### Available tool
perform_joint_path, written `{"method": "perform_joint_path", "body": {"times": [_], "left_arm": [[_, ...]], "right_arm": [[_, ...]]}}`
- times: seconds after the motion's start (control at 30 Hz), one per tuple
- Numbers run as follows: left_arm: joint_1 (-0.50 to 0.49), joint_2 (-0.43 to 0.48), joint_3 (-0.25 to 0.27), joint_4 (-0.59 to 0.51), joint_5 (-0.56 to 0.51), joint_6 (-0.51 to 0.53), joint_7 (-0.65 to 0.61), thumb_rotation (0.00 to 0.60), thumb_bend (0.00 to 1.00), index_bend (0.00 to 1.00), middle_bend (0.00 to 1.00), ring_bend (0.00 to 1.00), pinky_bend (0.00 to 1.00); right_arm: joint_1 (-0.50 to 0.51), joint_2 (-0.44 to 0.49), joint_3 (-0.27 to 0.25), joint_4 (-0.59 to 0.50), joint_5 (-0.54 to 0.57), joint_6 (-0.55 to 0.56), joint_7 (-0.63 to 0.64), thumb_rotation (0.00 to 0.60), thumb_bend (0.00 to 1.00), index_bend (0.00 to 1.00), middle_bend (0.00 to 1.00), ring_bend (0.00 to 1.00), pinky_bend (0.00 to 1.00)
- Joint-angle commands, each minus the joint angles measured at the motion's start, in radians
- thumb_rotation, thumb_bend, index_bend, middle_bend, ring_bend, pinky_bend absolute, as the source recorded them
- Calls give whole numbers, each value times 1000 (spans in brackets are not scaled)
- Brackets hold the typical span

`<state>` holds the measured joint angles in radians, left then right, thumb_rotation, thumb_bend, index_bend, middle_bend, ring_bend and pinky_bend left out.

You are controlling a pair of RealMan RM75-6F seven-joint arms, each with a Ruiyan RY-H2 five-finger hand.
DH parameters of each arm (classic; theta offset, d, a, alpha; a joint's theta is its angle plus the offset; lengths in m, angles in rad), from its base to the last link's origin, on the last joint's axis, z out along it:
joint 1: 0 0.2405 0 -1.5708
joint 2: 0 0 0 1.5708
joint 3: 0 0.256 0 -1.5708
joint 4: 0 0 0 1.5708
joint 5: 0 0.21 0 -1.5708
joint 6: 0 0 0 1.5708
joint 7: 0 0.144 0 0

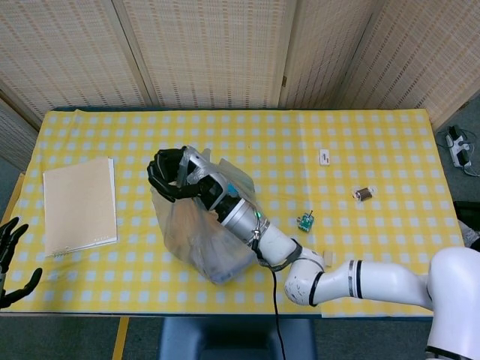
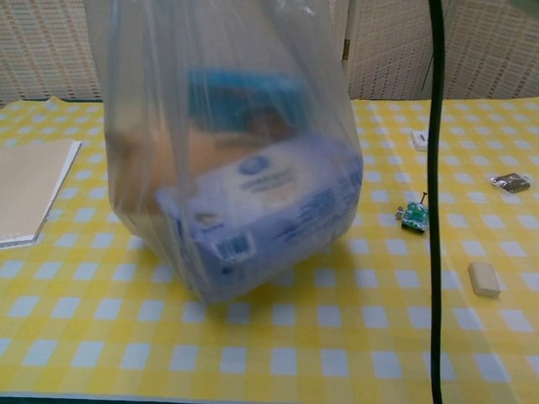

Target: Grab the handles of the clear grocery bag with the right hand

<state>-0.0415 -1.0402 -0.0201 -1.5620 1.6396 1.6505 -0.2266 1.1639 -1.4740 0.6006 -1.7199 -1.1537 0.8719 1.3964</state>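
My right hand (image 1: 172,174) is a black fist closed around the gathered handles of the clear grocery bag (image 1: 196,232). In the chest view the bag (image 2: 227,168) hangs clear of the yellow checked table (image 2: 337,337), stretched tall, with a blue-and-white packet, an orange item and a blue box inside. The hand itself is above the top edge of the chest view. My left hand (image 1: 10,259) hangs at the table's near left corner, fingers spread and holding nothing.
A tan notebook (image 1: 78,204) lies at the left. To the right of the bag sit a small green part (image 2: 413,215), a beige block (image 2: 484,279), a dark wrapped piece (image 2: 509,181) and a white piece (image 1: 324,157). A black cable (image 2: 434,202) hangs down.
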Motion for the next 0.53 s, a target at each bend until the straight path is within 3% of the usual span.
{"method": "perform_joint_path", "body": {"times": [0.03,0.2,0.53], "left_arm": [[-2,1,3,0,0,-7,-4,600,397,0,3,0,0],[-5,3,3,-4,-2,-14,0,600,397,0,3,0,0],[-8,2,0,-11,-17,-28,14,600,397,1,3,0,0]], "right_arm": [[7,79,103,-127,82,12,-124,600,437,713,751,842,806],[23,121,163,-192,185,9,-238,600,437,711,751,840,806],[18,98,178,-140,229,-51,-258,600,436,711,751,840,806]]}}
